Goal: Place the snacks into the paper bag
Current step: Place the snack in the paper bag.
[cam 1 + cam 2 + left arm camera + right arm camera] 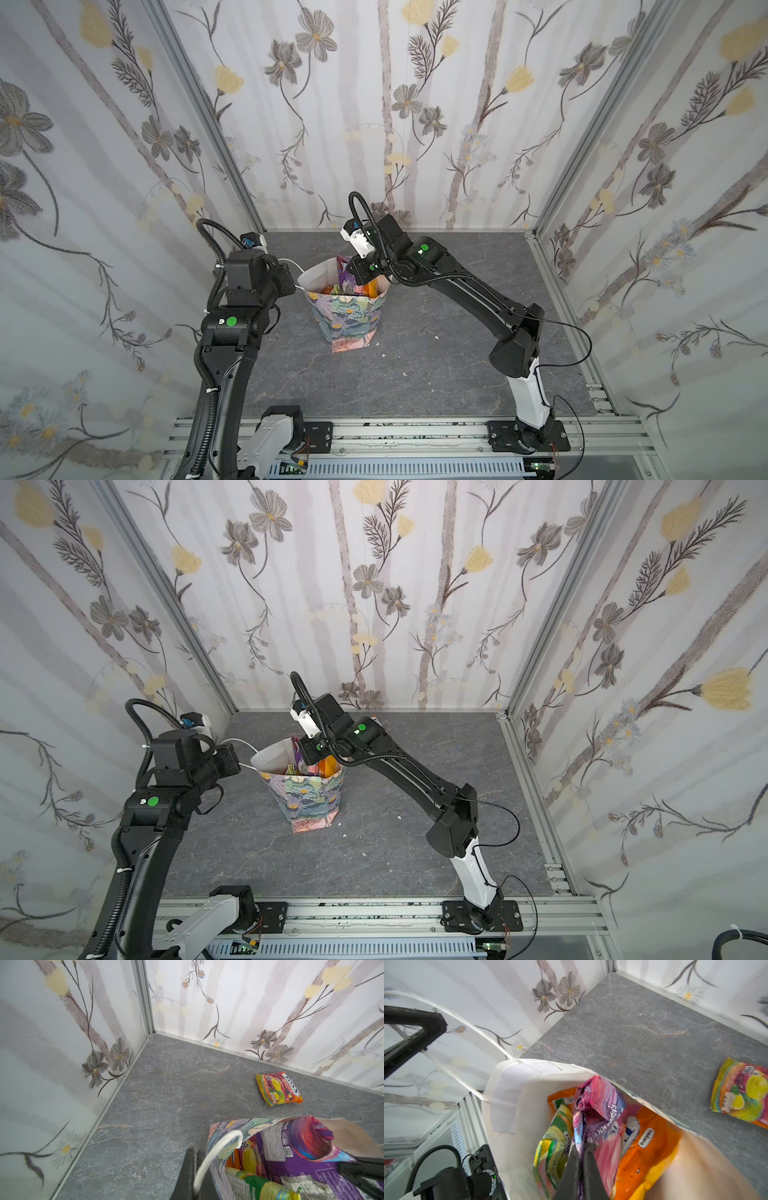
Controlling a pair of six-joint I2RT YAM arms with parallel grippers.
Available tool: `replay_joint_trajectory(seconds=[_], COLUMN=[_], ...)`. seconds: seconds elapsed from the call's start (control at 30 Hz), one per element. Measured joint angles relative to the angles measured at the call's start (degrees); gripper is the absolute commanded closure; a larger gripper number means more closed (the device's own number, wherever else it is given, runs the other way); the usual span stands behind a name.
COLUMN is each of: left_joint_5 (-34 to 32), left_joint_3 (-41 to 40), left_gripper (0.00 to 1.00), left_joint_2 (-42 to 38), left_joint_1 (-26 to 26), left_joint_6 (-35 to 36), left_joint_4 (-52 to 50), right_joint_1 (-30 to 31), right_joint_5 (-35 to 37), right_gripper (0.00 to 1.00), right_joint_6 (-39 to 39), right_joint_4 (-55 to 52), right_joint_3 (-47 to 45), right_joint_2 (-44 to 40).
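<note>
The tall pastel floral paper bag (pixel 347 320) (pixel 309 800) is standing upright near the middle of the grey marbled tabletop (pixel 436 353). In both top views the right arm's wrist is covering much of its mouth, so only slivers of orange and purple are showing there. The left gripper (pixel 195 1150) is sitting at the edge of its own wrist view, cropped by the frame. Its dark fingers are pressing together on the white twisted cord handle (pixel 216 1151), which is arching from the bag's rim. The right gripper (pixel 581 1147) is reaching into the bag's mouth, its slim dark fingers pinching the thin film of a crumpled purple-and-pink glossy packet (pixel 598 1101) that is standing on end. The finger bases are running out of the picture. Beneath it a shiny orange packet (pixel 652 1147) and a wrinkled green-and-yellow packet (pixel 554 1142) are leaning against the bag's smooth white lining (pixel 512 1095). Their lower parts are buried and their print is only partly readable. The bag's nearest wall is blurring into a tan smear in the right wrist view. One flat orange-edged "FOX'S FRUITS" packet (pixel 278 1088) is lying on the tabletop beyond the bag, apart from it and near the back wall. The right wrist view is cropping it at the frame edge, and in both top views the right arm is hiding it.
</note>
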Motion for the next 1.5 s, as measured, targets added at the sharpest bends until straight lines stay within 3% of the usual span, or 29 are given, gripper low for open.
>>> replay_joint_trajectory(seconds=[0.03,0.13,0.27,0.37,0.47,0.6,0.93,1.2,1.4,1.5], left_joint_5=[-0.1,-0.2,-0.2,-0.2,0.1,0.4,0.3,0.0,-0.2,-0.2], left_joint_3=[0.0,0.0,0.0,-0.1,-0.4,-0.4,-1.2,-1.4,-1.5,-1.5], left_gripper=[1.00,1.00,1.00,1.00,1.00,1.00,1.00,1.00,1.00,1.00], left_joint_2=[0.0,0.0,0.0,0.2,0.2,-0.3,-1.1,-1.3,-1.4,-1.4], left_joint_1=[0.1,0.2,0.3,0.3,0.3,0.3,0.3,0.3,0.3,0.3], left_joint_6=[0.0,0.0,0.0,0.0,0.0,0.1,0.2,0.2,0.2,0.2], left_joint_4=[0.0,0.0,0.0,0.0,0.1,0.1,0.3,0.2,0.3,0.2], right_joint_1=[0.1,1.0,3.7,6.3,7.5,7.1,1.7,0.9,1.3,1.6], right_joint_5=[1.7,10.2,20.3,23.5,21.4,18.3,12.9,11.1,11.6,11.8], right_gripper=[0.46,0.36,0.34,0.42,0.51,0.50,0.62,0.90,0.92,0.88], right_joint_6=[-0.1,-1.6,-3.8,-5.8,-7.3,-8.8,-9.2,-9.6,-11.1,-11.8], right_joint_4=[-0.4,-2.6,-7.1,-7.8,-6.6,-3.7,-2.3,-2.4,-4.2,-5.0], right_joint_3=[-0.1,1.4,9.8,12.0,12.1,11.9,11.7,11.7,11.7,11.7], right_joint_2=[-0.5,-0.8,2.0,2.1,1.9,3.2,8.2,11.3,13.5,14.1])
